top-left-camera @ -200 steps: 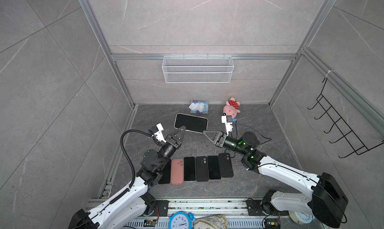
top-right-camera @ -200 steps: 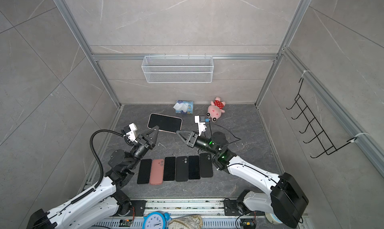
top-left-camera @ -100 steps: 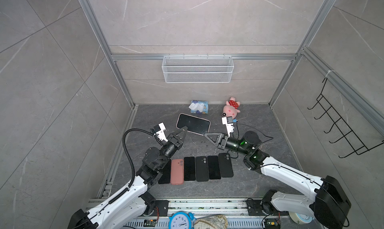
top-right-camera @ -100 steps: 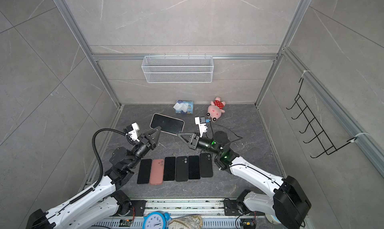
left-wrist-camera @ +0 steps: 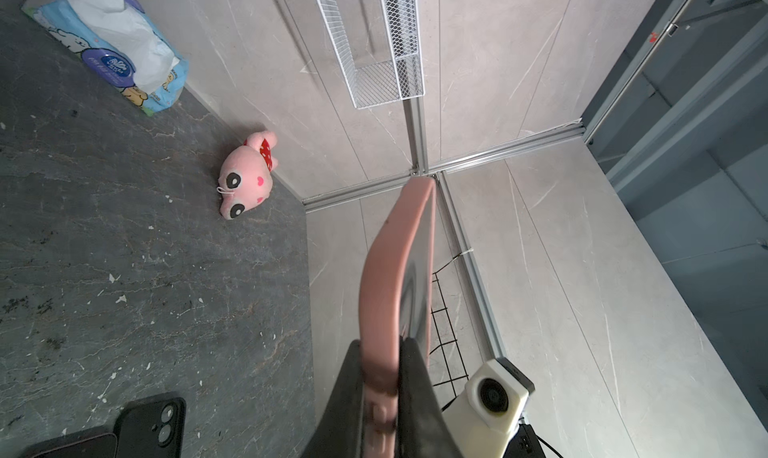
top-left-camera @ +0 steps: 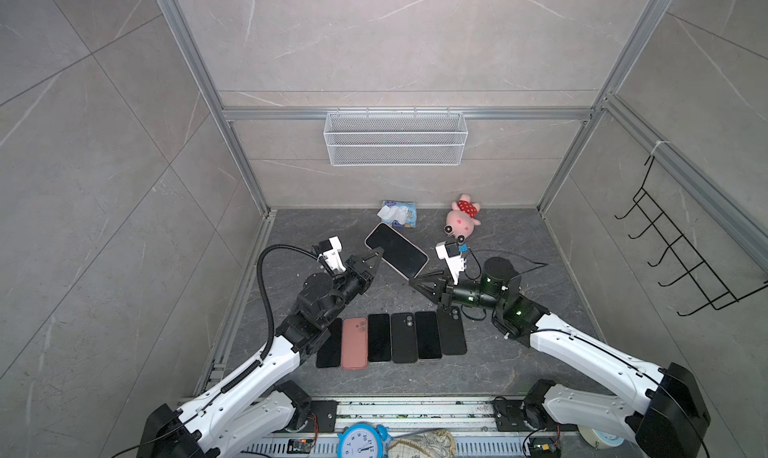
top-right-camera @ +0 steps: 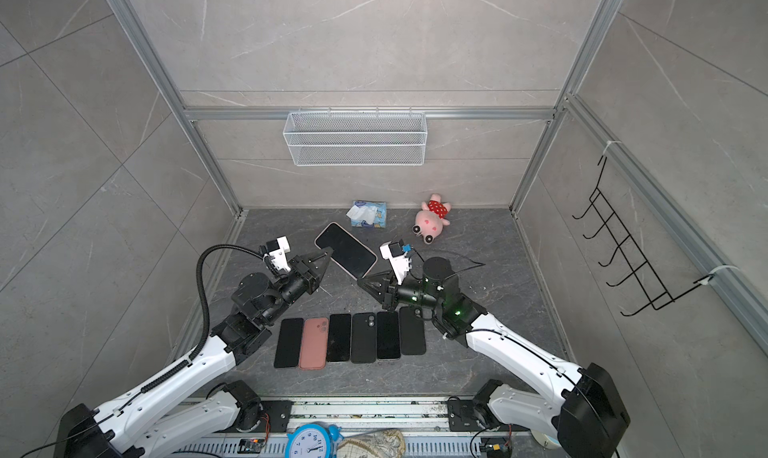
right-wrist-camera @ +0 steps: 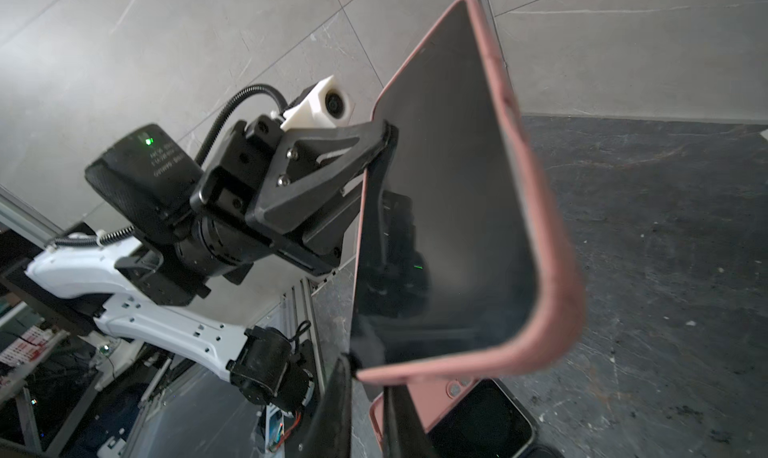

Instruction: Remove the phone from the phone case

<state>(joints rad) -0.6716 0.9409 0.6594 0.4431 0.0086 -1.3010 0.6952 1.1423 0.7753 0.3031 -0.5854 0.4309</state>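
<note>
Grey veined stone makes up the surface (top-left-camera: 519, 352) inside this tiled booth, with a wire basket (top-left-camera: 395, 140) on the back wall, a tissue pack (top-left-camera: 397, 215) and a pink plush toy (top-left-camera: 463, 221) at the far edge, and a row of spare phones (top-left-camera: 392, 337) lined up at the front. Above the middle, clear of the surface, the phone (top-left-camera: 397, 250) hangs between the two arms, still seated in its pink phone case (left-wrist-camera: 380, 277). The left jaws are closed tight over one long edge, one finger on the pink back and one on the screen side. The right jaws are pinched narrow on the case's bottom rim at the opposite end. A second ago the phone lay almost level and parallel to the back wall. It has since swung onto a diagonal, with its far end pointing toward the tissue pack and its near end dipped toward the right jaws, which have dropped closer to the row of phones while the left jaws barely moved. That looks like a reorienting twist to set up peeling a corner. No gap between case and phone is visible yet, so the removal itself has probably not begun.
</note>
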